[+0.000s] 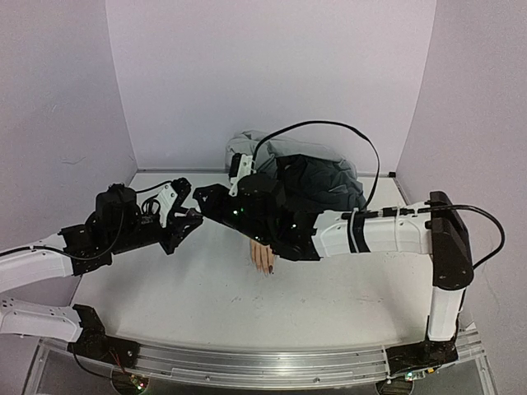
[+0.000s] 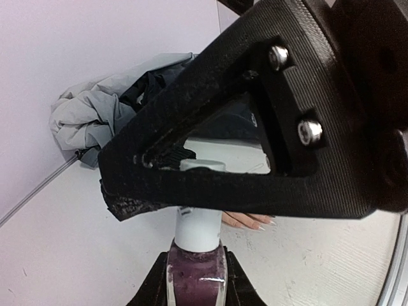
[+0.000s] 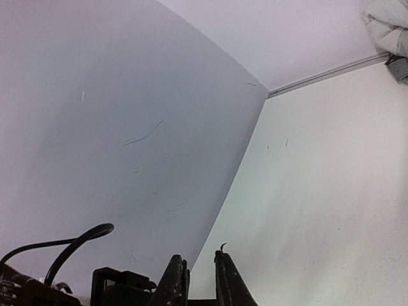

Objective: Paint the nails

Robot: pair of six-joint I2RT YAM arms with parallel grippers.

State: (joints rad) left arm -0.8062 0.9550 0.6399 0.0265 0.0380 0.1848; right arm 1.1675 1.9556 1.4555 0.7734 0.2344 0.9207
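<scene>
The left gripper (image 1: 183, 220) clamps the purple polish bottle (image 2: 195, 282) between its 2 fingers. The right gripper (image 3: 199, 262) shows a narrow slit between its 2 fingers. One crosses in front of the bottle's white cap (image 2: 197, 224), and I cannot tell whether they pinch it. Beyond, the mannequin hand (image 1: 261, 253) lies on the table (image 1: 206, 296) under the right arm, its nails (image 1: 270, 269) at the near end, 1 dark.

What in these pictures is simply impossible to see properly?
Right wrist view: the right hand faces only wall and table; the bottle and mannequin hand fall outside it.
Top view: the right arm covers much of the mannequin hand; its nails are too small to judge.
Left wrist view: the right hand crosses the bottle's cap; whether it grips it is unclear.
</scene>
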